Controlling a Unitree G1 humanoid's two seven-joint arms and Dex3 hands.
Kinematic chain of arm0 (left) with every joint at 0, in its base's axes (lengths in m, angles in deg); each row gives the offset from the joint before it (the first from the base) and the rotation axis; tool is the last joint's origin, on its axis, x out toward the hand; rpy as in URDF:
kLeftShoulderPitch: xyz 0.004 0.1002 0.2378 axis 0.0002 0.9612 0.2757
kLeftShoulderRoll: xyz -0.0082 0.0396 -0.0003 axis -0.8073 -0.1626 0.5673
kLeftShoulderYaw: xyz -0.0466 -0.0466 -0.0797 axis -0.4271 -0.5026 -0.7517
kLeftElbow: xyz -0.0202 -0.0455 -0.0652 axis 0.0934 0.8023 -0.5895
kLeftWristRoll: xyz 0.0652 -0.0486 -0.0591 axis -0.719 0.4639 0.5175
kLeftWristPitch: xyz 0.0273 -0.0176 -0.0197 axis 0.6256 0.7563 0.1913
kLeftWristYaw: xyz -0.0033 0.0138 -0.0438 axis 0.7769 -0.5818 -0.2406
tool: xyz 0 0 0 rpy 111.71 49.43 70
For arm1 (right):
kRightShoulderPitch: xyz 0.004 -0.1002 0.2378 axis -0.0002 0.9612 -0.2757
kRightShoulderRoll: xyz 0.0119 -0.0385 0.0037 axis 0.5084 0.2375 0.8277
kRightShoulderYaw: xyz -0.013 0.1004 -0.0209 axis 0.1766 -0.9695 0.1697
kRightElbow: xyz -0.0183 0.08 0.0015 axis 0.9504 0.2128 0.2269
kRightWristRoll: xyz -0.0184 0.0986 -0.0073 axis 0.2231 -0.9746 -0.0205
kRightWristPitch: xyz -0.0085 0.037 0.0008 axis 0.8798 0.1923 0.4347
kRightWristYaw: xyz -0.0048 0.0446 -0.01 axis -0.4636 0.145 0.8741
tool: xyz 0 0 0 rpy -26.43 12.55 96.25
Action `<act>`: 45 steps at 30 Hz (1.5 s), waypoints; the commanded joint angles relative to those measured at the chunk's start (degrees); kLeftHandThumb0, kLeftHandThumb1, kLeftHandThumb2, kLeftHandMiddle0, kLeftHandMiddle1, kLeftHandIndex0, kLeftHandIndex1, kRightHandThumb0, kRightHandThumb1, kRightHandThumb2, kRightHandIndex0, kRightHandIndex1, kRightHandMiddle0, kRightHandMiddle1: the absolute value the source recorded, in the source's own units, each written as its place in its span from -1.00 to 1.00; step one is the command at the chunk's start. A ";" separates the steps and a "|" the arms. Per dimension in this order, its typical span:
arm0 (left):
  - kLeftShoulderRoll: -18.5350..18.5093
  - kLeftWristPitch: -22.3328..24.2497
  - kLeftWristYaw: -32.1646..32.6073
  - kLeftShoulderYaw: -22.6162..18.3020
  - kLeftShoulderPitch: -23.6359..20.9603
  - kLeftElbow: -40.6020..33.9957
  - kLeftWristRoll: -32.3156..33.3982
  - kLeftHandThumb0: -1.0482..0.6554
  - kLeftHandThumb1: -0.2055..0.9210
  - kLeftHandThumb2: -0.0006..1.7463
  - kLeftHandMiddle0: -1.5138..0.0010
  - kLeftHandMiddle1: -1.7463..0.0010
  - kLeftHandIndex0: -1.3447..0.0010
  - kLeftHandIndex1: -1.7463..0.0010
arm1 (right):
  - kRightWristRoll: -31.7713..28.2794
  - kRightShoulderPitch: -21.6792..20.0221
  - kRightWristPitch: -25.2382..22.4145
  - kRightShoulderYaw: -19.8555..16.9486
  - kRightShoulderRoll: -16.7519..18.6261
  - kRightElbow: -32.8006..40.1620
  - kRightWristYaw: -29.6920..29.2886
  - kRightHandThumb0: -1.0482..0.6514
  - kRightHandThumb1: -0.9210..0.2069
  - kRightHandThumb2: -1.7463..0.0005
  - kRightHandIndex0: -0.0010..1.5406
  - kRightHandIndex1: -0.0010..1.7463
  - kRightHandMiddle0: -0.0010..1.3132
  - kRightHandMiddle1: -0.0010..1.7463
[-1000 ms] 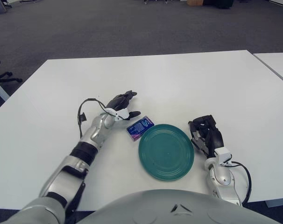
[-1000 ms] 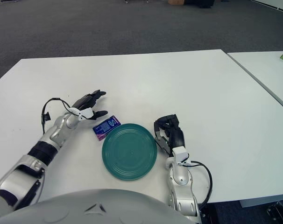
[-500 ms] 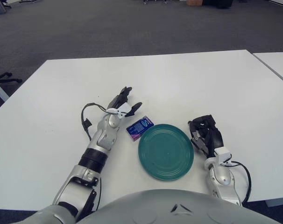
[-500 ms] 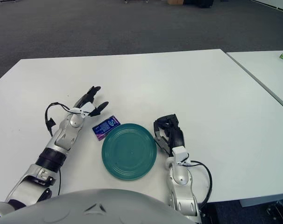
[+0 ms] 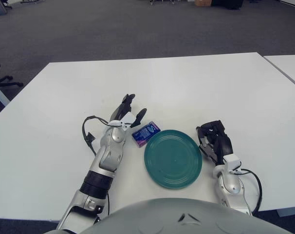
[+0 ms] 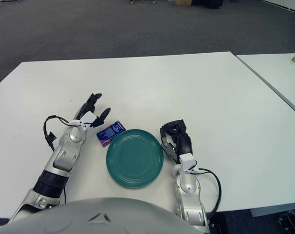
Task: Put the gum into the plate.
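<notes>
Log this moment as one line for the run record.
left hand: open, beside gum, not gripping | gum: on table, touching plate's left rim | plate: empty | right hand: parked right of plate

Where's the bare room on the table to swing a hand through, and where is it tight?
Open: the whole far half of the table beyond the plate, and the left side outside the left hand. Tight: the gum sits between that hand, fingers spread, and the plate's rim, and the right hand is parked close to the plate's right.
</notes>
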 commanded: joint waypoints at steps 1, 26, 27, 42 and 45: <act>-0.67 3.12 -2.16 1.63 1.75 -5.34 -1.73 -0.99 1.00 -0.23 0.71 0.79 1.00 0.26 | 0.65 1.68 -3.17 0.11 -0.15 -3.66 -0.25 -0.17 -1.00 0.40 -0.50 -0.10 -0.72 1.00; -10.62 3.02 -8.70 8.81 8.73 -12.20 -9.71 -1.00 1.00 -0.34 0.82 0.61 1.00 0.31 | 1.55 -0.06 -4.05 1.06 0.43 -4.99 -1.85 -0.17 -1.00 0.40 -0.58 -0.06 -0.71 1.00; -10.76 2.98 -8.80 8.90 8.76 -12.18 -9.95 -1.00 1.00 -0.34 0.82 0.62 1.00 0.31 | 1.64 -0.10 -4.19 1.13 0.50 -4.95 -1.96 -0.17 -1.00 0.40 -0.58 -0.06 -0.71 1.00; -12.22 -1.64 -7.36 9.42 9.16 -8.22 -11.94 -1.00 1.00 -0.37 0.80 0.69 1.00 0.31 | 1.58 -0.18 -4.85 1.67 0.97 -4.70 -2.28 -0.17 -1.00 0.40 -0.59 -0.04 -0.72 1.00; -12.28 -3.18 -6.84 9.21 8.90 -6.62 -11.94 -1.00 1.00 -0.41 0.79 0.71 1.00 0.31 | 1.41 -0.03 -4.91 1.72 0.94 -4.62 -2.15 -0.17 -1.00 0.40 -0.60 -0.05 -0.72 1.00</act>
